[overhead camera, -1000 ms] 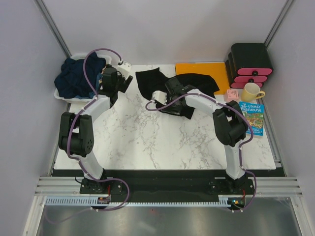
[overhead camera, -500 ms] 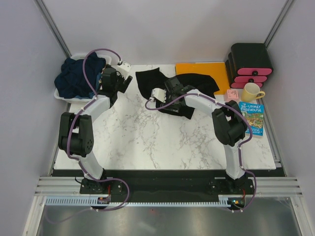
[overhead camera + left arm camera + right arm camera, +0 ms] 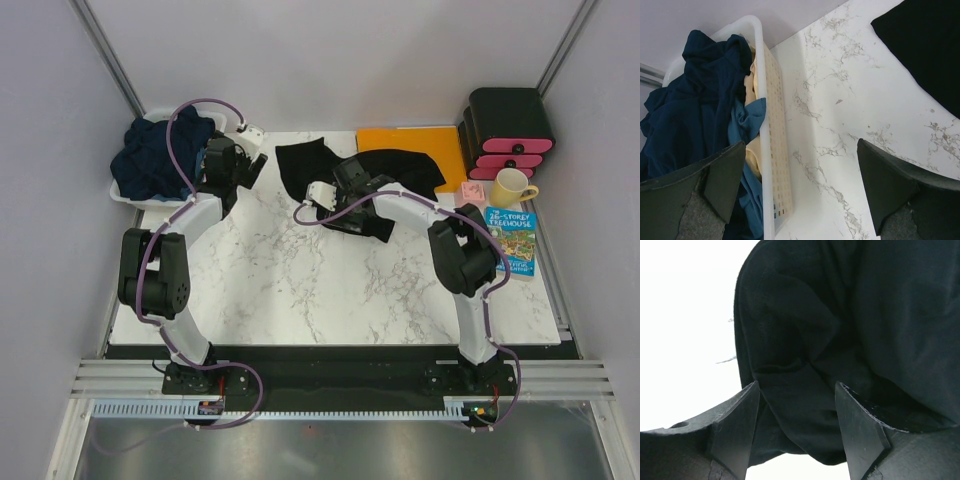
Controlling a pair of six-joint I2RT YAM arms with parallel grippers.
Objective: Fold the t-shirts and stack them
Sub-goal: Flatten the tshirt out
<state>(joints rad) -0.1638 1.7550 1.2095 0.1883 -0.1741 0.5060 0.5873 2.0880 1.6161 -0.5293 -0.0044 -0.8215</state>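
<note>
Black t-shirt (image 3: 405,168), lying crumpled at the far middle of the counter (image 3: 300,280), its far-right edge overlapping the orange sheet (image 3: 400,138). The right hand (image 3: 797,390) sits low over it, fingers apart, a rumpled fold of black cloth in the gap and nothing pinched. The navy t-shirts (image 3: 150,160) are heaped in the white basket (image 3: 771,150) at the far left corner, tangled with a lighter blue cloth and a cream one. The left hand (image 3: 801,145) hovers over the basket's rim and the bare counter beside it, spread wide and empty.

Likely faults: closing on the bunched fold may catch one layer only, so the shirt drags as a heap; a pull may shift the orange sheet; a grab into the tangle may lift several garments together.

The drawer unit (image 3: 508,130) is shut, contents unseen.
</note>
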